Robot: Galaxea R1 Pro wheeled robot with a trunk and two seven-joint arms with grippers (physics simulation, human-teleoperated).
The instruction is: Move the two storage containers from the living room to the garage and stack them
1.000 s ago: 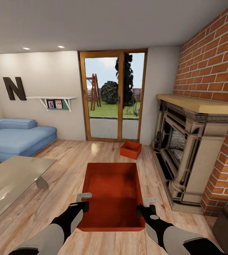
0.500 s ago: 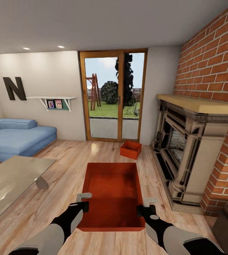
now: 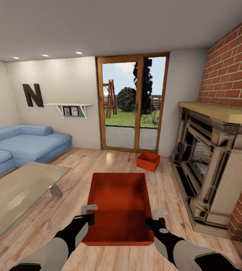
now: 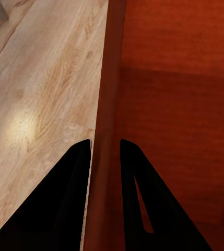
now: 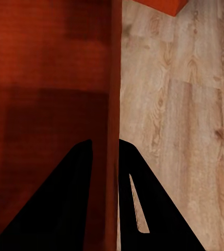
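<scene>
While the near storage container [image 3: 121,205] hangs pinched by its side walls between left gripper [image 3: 87,213] and right gripper [image 3: 154,219], the view's swung left, so we're turning; second container [image 3: 148,160] sits by the fireplace [image 3: 207,165].

Near storage container [image 3: 121,203]: orange-red, rectangular, open top up, thin plain walls, level, held above wood plank floor [image 3: 79,177], long axis toward 12 o'clock; side walls pinched between jaws. Second storage container [image 3: 148,160]: identical, smaller in view, on floor at 1 o'clock, turned slightly, near fireplace [image 3: 215,165].
</scene>
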